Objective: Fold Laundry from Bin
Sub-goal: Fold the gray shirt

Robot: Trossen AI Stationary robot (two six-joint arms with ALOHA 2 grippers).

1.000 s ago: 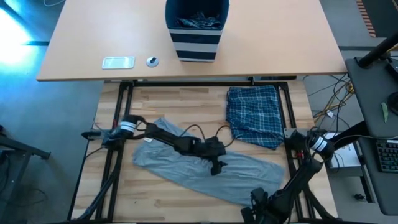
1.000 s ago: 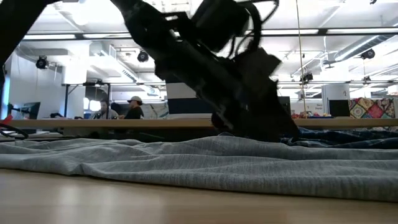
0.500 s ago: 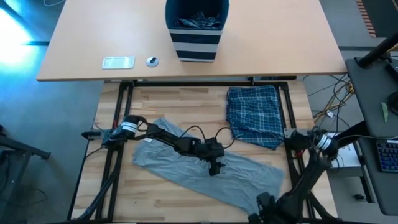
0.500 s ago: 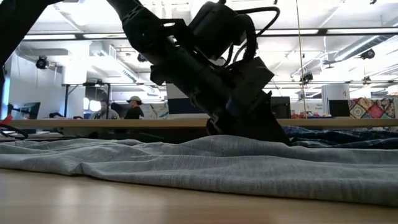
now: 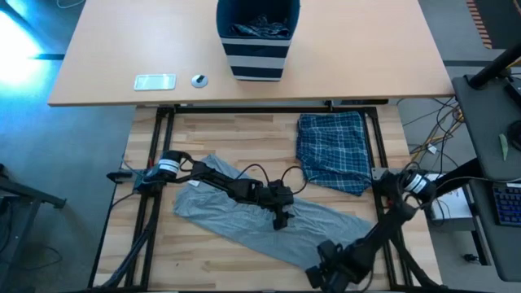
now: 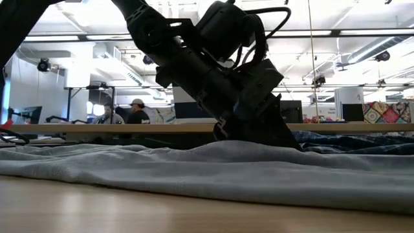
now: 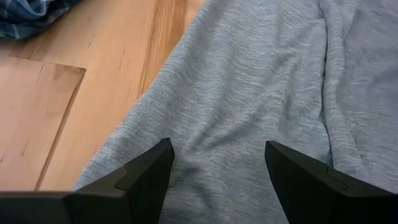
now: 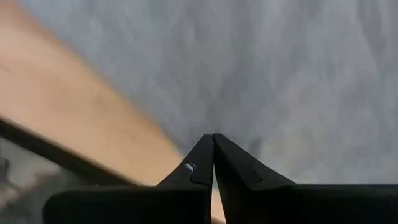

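The left tool (image 5: pixel 281 218) sits with its fingers (image 7: pixel 147 171) spread wide, pressed down on the middle of the grey T-shirt (image 5: pixel 244 224) and clamping nothing; cloth shows between the two tips. The right tool (image 5: pixel 326 264) is pinched fully shut with nothing in it, low over the shirt's corner at the near edge of the counter (image 5: pixel 236 134).

The T-shirt lies spread slantwise across the near half of the counter. The plaid piece (image 5: pixel 332 152) lies folded toward the far right corner, just apart from the shirt. The bin (image 5: pixel 258 42) stands on the tan table (image 5: pixel 106 57) beyond, with more cloth inside.

Over the last second the right arm has swung inward along the near edge, its tool moving from the right corner toward the shirt's hem. The left tool has shifted only slightly and kept its spread. That looks like a setup for a fold: left pinning, right coming for an edge. The fold itself is not yet begun.
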